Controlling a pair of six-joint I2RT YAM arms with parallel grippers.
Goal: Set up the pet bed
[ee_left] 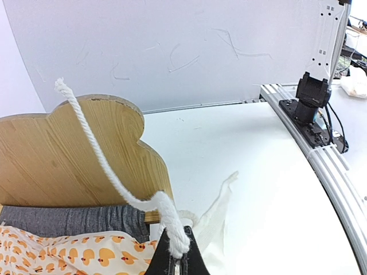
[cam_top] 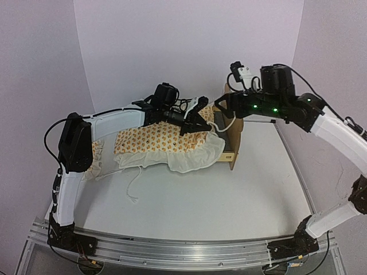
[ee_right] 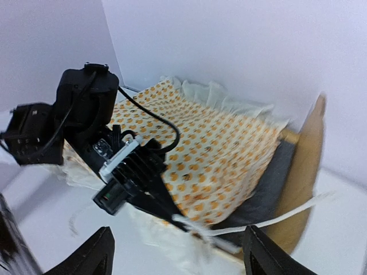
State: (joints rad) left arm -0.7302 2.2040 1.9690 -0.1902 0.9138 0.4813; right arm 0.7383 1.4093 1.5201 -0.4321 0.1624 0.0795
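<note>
The pet bed stands at the table's middle: a light-wood scalloped headboard (ee_left: 69, 154) (ee_right: 307, 166), a dark grey base (ee_left: 69, 220) (ee_right: 269, 183) and a wood frame (cam_top: 232, 154). Cream orange-print ruffled bedding (cam_top: 160, 140) (ee_right: 218, 143) lies over the base and spills off to the left onto the table. My left gripper (ee_left: 178, 255) (cam_top: 199, 126) is shut on a white cord (ee_left: 103, 166) at the bedding's corner by the headboard; the cord runs up across the headboard. My right gripper (ee_right: 175, 252) (cam_top: 219, 109) hovers open just above that corner, with nothing between its fingers (ee_right: 86, 252).
Another thin white cord (cam_top: 133, 186) trails from the bedding onto the white table. An aluminium rail (cam_top: 183, 252) runs along the near edge and carries the right arm's base (ee_left: 312, 97). White backdrop walls close the back and both sides.
</note>
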